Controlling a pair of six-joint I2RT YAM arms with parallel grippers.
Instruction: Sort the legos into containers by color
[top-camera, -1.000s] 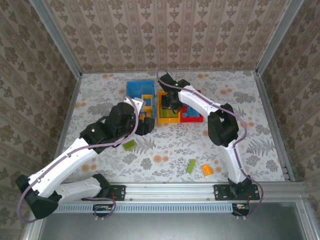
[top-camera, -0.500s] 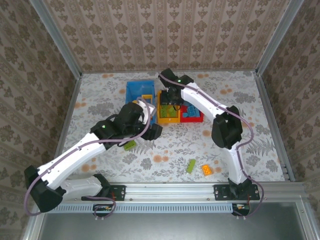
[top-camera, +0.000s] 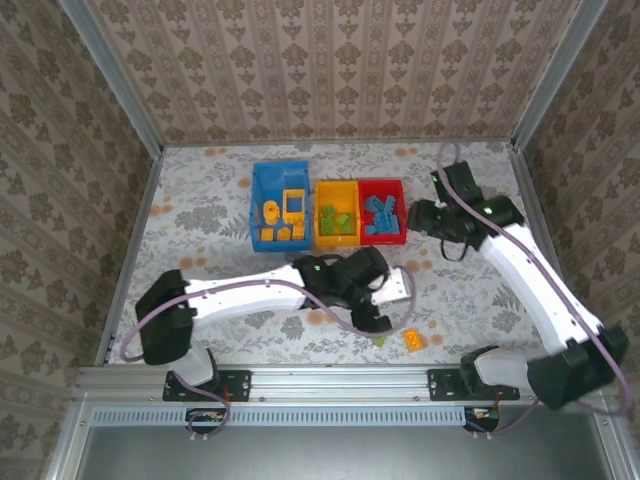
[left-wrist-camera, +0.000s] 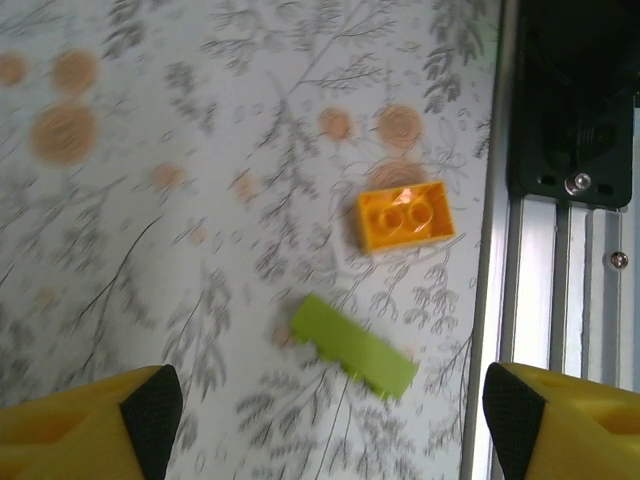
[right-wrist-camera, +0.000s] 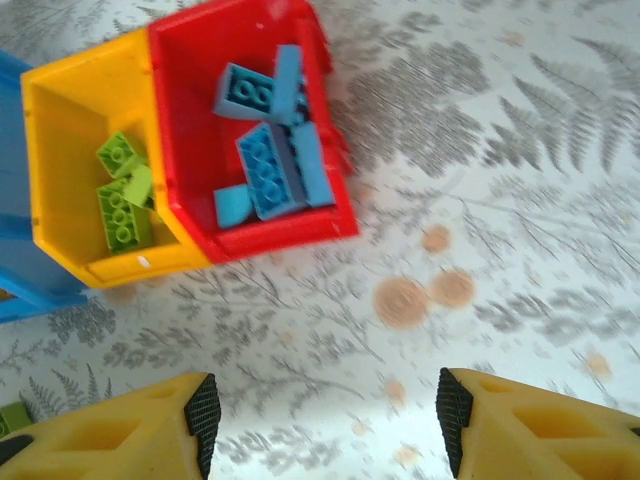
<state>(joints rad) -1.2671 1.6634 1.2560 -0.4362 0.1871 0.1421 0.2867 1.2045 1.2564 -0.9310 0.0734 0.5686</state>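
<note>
Left gripper (left-wrist-camera: 332, 415), spread wide and empty, hangs over the askew green lego (left-wrist-camera: 354, 346) (blurred, probably flat); a misaligned pinch could flick it toward the rail (left-wrist-camera: 530, 300).

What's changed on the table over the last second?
The left fingers swung from beside the bins to the near edge, open over the loose green brick and orange brick. The right fingers drew back rightward from the yellow bin, open. Bins and both bricks stayed put.

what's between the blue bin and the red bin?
The orange-yellow bin, with lime green bricks in it, sits between the blue bin and the red bin; the top external view shows it.
</note>
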